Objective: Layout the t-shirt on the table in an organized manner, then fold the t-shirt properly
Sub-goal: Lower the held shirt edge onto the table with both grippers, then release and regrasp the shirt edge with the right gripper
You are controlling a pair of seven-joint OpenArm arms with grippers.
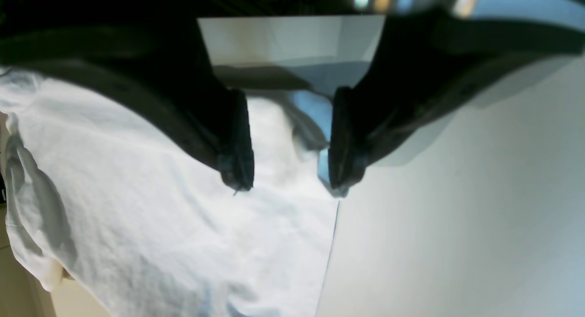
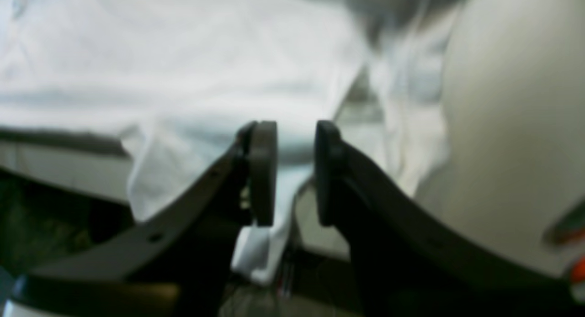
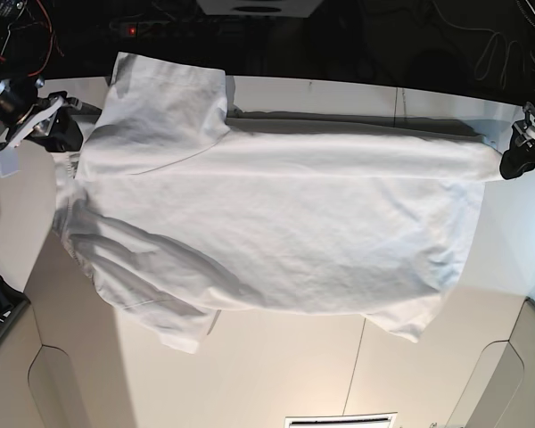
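The shirt (image 3: 276, 236) lies spread on the tabletop (image 3: 276, 374) with its long axis running between your two arms. The left gripper (image 1: 285, 180) stands with jaws apart, directly over the shirt's edge, holding nothing. The right gripper (image 2: 296, 171) has a narrow gap with cloth behind it; you cannot tell if it pinches. Both ends are equally near, so you probably need both arms.

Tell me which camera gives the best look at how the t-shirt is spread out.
The base view: the whole t-shirt shows, spread wide across the table with both sleeves visible. The left wrist view shows a large part of it, but not all; the right wrist view shows a blurred patch.
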